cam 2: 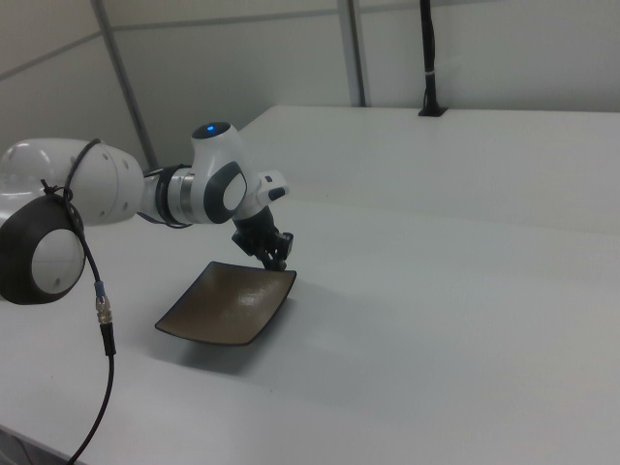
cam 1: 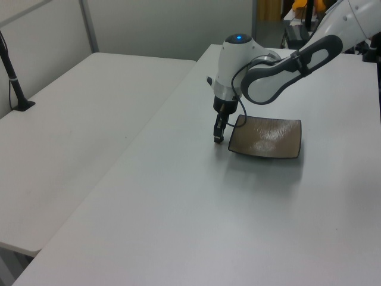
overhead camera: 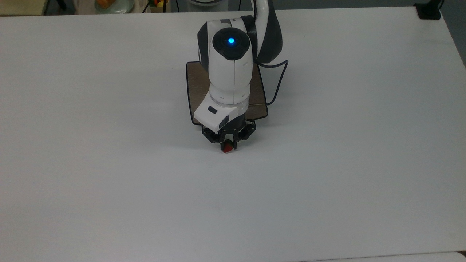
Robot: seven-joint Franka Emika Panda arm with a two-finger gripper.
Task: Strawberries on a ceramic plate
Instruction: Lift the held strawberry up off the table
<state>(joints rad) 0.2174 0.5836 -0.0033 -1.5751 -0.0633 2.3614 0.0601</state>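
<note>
So the 2-finger black gripper [overhead camera: 228, 142] on the white Panda arm is clamped on the 1 small red strawberry [overhead camera: 228, 147], fingers pinched in tight on either side of it. The berry sits low at the white table [overhead camera: 109, 182], just off the near edge of the square glossy taupe-brown ceramic plate [overhead camera: 194, 78], meaning the plate's edge toward the bottom of the top view; I can't tell if it has cleared the tabletop yet. In the left view the gripper [cam 1: 218, 138] hangs right beside the plate [cam 1: 280, 140], at the plate's corner nearest the left view's left. The thing that matters for the next move, I'd say: the plate lies straight behind the gripper, back toward the arm's base, so the berry probably needs a small lift over the upturned rim and a short pull back to land mid-plate. Right view shows the gripper [cam 2: 275, 255] just off the plate's [cam 2: 218, 308] far edge.
</note>
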